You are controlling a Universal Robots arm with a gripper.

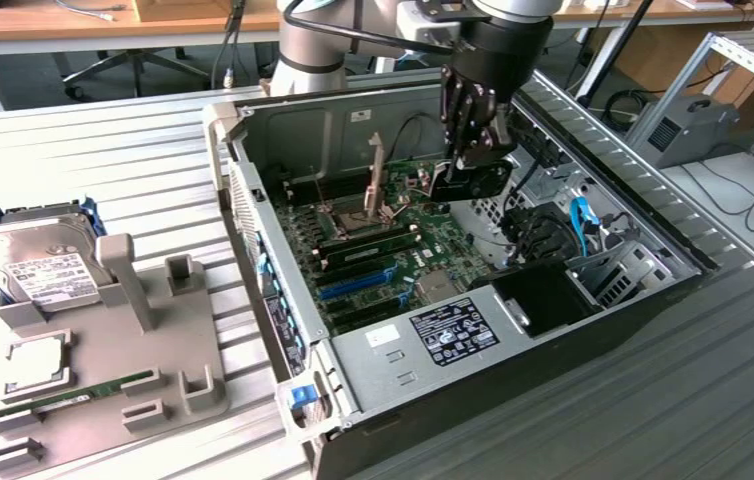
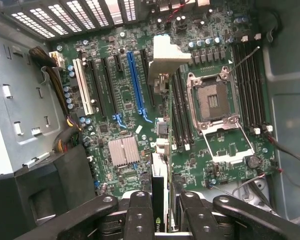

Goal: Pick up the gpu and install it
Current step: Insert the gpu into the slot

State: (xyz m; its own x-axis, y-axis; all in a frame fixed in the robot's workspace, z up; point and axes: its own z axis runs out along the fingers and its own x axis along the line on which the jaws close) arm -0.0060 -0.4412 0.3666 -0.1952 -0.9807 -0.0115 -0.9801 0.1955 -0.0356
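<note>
Wrist view: the pincer (image 2: 165, 206) is clamped on the gpu (image 2: 158, 186), held edge-on above the motherboard (image 2: 121, 102) inside the PC case (image 1: 350, 130). Its long axis runs parallel to the blue slot (image 2: 135, 85) just beside it.

Open grey-and-black steel computer case (image 1: 260, 215) lying on a ribbed aluminium counter (image 1: 97, 160). Inside: green motherboard (image 2: 122, 95) with an empty square processor socket (image 2: 212, 100), a long blue expansion slot (image 2: 136, 82) and a finned silver heat sink (image 2: 123, 151). Beside the case, a grey plastic parts holder (image 1: 170, 350) carries a silver labelled hard drive (image 1: 46, 270) and a narrow green memory stick (image 1: 77, 392).
</note>
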